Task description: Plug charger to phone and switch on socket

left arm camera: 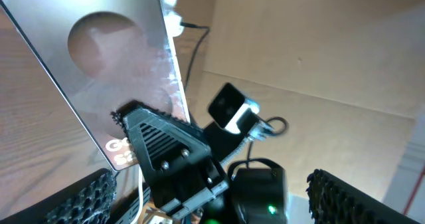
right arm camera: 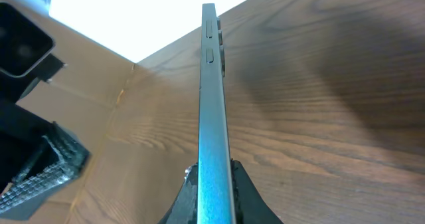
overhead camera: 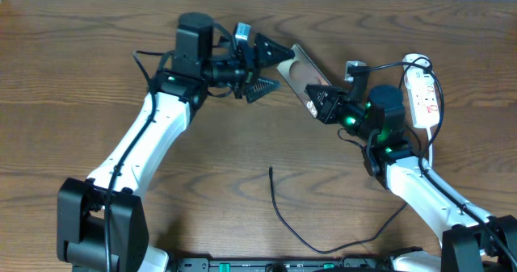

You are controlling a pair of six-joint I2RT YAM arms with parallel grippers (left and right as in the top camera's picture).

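Note:
The phone is lifted off the table and tilted, its lower end clamped in my right gripper. In the right wrist view the phone shows edge-on between the shut jaws. My left gripper is open and empty, with its fingers spread right at the phone's upper end. The left wrist view shows the phone's glossy screen ahead of the open fingers. The black charger cable lies loose on the table, its tip pointing up. The white socket lies at the right.
The socket's white cord runs out of the strip's near end and down beside the right arm. The charger cable curves round towards the right arm. Both arms meet over the table's middle back.

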